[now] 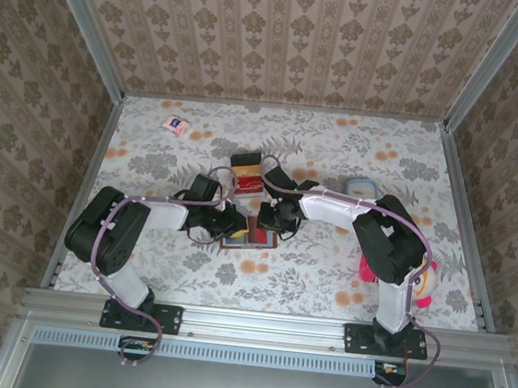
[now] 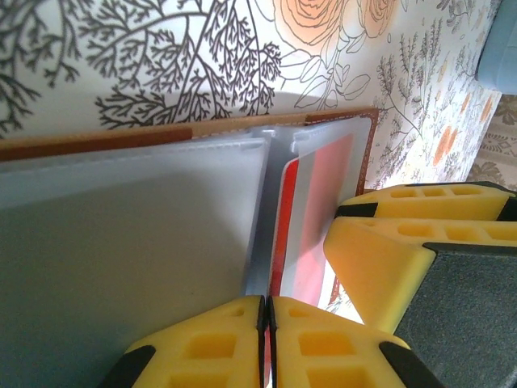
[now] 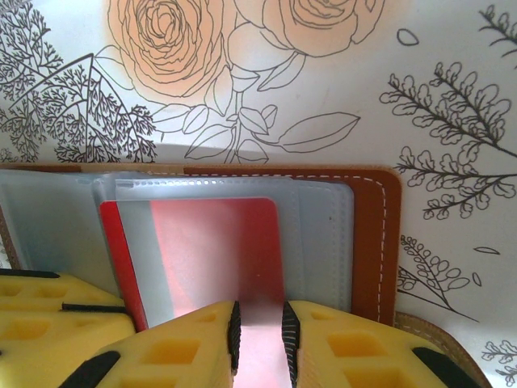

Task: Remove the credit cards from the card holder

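The brown card holder [image 1: 249, 238] lies open on the flowered table, its stitched leather edge [image 3: 376, 242] and frosted plastic sleeves showing. A red credit card [image 3: 230, 242] sits inside one sleeve, and its thin edge [image 2: 283, 234] stands up beside a raised sleeve leaf. My left gripper [image 2: 267, 339] is nearly shut beside that red edge at the near side of the holder [image 2: 97, 141]. My right gripper [image 3: 258, 331] rests on the sleeve over the card with its jaws a little apart; the flat sleeve shows in the gap. Its yellow fingers [image 2: 388, 250] stand just right of the left gripper.
A red-and-orange tray [image 1: 247, 184] with a small box [image 1: 246, 160] behind it sits just beyond the grippers. A pink-and-white packet [image 1: 175, 125] lies at the far left, a pale blue object [image 1: 362, 184] at the right, and a pink-and-yellow item [image 1: 427, 278] by the right arm.
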### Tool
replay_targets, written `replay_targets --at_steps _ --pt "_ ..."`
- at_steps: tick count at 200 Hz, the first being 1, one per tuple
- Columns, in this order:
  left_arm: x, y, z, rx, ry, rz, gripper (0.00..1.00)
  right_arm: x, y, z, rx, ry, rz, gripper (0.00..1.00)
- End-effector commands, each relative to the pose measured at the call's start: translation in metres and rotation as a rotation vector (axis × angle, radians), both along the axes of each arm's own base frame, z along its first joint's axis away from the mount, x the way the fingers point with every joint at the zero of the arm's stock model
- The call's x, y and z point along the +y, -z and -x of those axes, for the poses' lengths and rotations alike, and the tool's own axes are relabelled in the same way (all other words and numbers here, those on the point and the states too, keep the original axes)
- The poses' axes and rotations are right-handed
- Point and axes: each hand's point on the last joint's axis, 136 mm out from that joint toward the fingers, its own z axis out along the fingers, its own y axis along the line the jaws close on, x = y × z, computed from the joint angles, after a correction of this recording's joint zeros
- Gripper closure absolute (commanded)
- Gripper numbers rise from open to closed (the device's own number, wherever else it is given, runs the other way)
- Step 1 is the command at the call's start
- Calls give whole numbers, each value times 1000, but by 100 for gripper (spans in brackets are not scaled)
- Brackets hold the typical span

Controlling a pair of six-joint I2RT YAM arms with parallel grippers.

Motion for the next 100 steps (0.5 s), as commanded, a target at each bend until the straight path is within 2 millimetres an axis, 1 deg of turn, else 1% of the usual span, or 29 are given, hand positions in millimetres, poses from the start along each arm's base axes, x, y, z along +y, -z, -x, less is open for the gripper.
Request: replay_targets --at_steps 1,100 --pt "-6 -1 -3 -13 23 14 88 -11 28 16 80 -11 68 73" --pt "-9 0 -4 -14 35 26 87 -10 33 19 97 -17 59 74"
